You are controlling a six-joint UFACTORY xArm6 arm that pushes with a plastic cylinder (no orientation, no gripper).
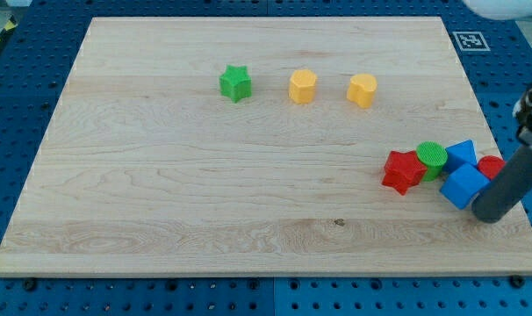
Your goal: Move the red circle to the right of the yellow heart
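Observation:
The red circle [492, 165] lies near the board's right edge, partly hidden behind my rod. It is at the right end of a tight cluster. My tip [491, 214] rests on the board just below the red circle and right beside a blue block [463, 186]. The yellow heart [363, 90] sits in the upper middle-right of the board, well up and to the left of the red circle and of my tip.
The cluster also holds a red star [403, 170], a green circle [431, 157] and a second blue block [460, 154]. A yellow hexagon-like block [303, 87] and a green star [235, 83] lie left of the heart. The board's right edge [512, 211] is close to my tip.

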